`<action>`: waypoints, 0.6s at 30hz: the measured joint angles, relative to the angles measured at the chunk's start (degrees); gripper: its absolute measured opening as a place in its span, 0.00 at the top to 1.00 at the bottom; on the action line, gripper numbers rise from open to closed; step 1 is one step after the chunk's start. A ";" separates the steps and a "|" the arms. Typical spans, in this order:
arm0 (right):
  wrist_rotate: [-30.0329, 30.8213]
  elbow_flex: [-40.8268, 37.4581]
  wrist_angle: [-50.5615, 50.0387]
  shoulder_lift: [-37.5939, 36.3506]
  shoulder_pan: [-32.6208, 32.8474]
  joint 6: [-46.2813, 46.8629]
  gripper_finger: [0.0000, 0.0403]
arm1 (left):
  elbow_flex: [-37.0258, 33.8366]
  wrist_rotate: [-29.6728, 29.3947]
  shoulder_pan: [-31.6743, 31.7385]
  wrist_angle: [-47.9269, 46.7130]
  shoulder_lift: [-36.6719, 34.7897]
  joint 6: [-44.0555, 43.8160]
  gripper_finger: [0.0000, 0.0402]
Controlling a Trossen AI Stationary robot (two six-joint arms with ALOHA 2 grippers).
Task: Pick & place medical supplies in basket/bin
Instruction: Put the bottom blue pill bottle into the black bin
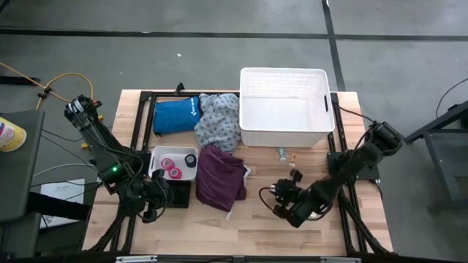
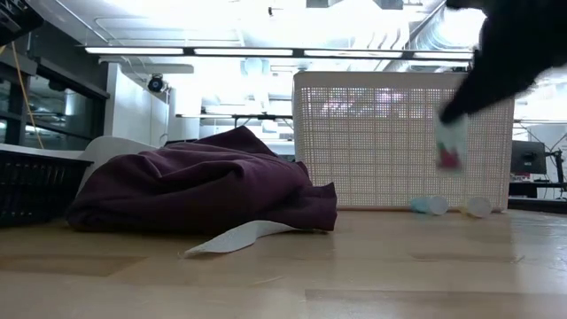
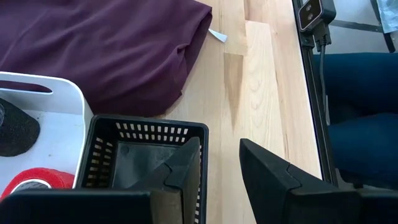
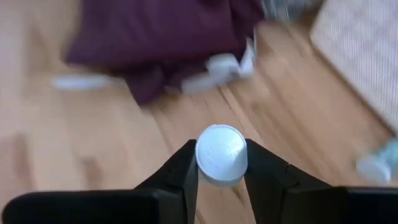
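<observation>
Two claws show: our right claw point(image 4: 221, 180) is clamped on what seems a white-capped vial point(image 4: 221, 155), lifted off the table point(image 1: 256, 219) for the white basket point(image 1: 248, 124) beyond. Our left claw point(image 3: 219, 165) waits parted beside the black crate point(image 3: 99, 155).

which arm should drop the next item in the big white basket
Right. The right gripper already has its jaws shut on a white-capped vial, near the white basket. The left gripper sits open at the black crate.
</observation>
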 joint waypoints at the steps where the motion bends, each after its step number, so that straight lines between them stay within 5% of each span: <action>1: -0.05 0.00 1.54 -1.20 -0.48 -2.06 0.76 | 0.02 0.00 0.00 0.00 0.00 0.00 0.73; 18: -7.83 0.09 15.59 -4.53 -6.69 -19.10 0.76 | 0.00 -0.17 0.02 0.01 0.00 -0.01 0.73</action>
